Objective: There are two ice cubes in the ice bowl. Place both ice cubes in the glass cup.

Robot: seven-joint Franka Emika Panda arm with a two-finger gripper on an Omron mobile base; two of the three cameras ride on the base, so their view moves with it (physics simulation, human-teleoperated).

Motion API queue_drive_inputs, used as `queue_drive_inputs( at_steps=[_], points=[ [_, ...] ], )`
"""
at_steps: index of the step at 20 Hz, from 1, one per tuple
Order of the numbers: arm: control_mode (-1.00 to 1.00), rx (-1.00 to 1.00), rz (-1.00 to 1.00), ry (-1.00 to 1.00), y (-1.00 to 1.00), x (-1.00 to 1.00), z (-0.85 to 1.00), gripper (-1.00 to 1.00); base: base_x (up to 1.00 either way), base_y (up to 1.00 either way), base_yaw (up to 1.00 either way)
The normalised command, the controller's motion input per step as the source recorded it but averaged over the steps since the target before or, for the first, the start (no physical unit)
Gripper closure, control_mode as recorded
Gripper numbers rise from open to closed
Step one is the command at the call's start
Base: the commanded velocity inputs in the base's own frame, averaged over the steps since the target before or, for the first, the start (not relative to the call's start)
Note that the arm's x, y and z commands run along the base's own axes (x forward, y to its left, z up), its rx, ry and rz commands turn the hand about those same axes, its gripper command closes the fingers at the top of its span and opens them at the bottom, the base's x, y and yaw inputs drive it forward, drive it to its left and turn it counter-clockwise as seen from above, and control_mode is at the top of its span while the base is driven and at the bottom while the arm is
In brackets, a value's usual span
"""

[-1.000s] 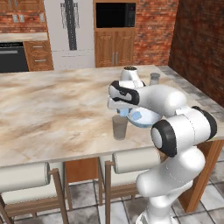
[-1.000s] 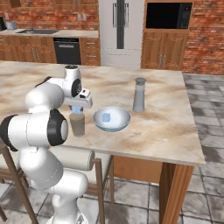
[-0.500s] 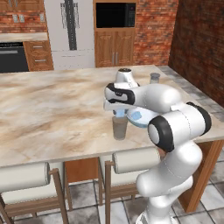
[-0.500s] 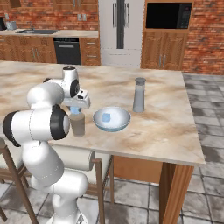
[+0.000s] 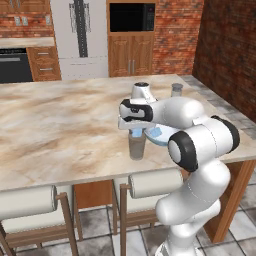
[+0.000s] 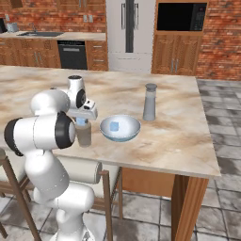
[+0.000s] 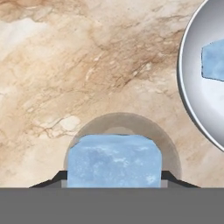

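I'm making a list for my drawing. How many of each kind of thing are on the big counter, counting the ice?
Ice cubes: 2, one held in the tool over the cup, one in the bowl
Ice bowl: 1
Glass cup: 1
Grey shaker: 1
Total: 5

I see a beige-and-brown marbled stone island counter (image 6: pixel 169 136) carrying everything. Directly on it, near my front edge, stands a small grey-brown translucent glass cup (image 5: pixel 137 145), upright. Just beside it sits a shallow round light-blue translucent ice bowl (image 6: pixel 120 128) with a whitish rim, apart from the cup in the hand view. Farther back stands a slim grey cylindrical shaker (image 6: pixel 149 102) with a darker top, upright.
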Motion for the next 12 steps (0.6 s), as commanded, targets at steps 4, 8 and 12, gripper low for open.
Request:
queue_drive_inputs(
  at_steps=[4, 8, 12],
  points=[
    [-1.0, -0.01, 0.0, 0.0, 0.0, 0.05, -0.08, 1.0, 0.0, 0.0, 0.0],
    [-1.0, -0.01, 0.0, 0.0, 0.0, 0.11, -0.04, 1.0, 0.0, 0.0, 0.0],
    [-1.0, -0.01, 0.0, 0.0, 0.0, 0.07, -0.01, 1.0, 0.0, 0.0, 0.0]
  ],
)
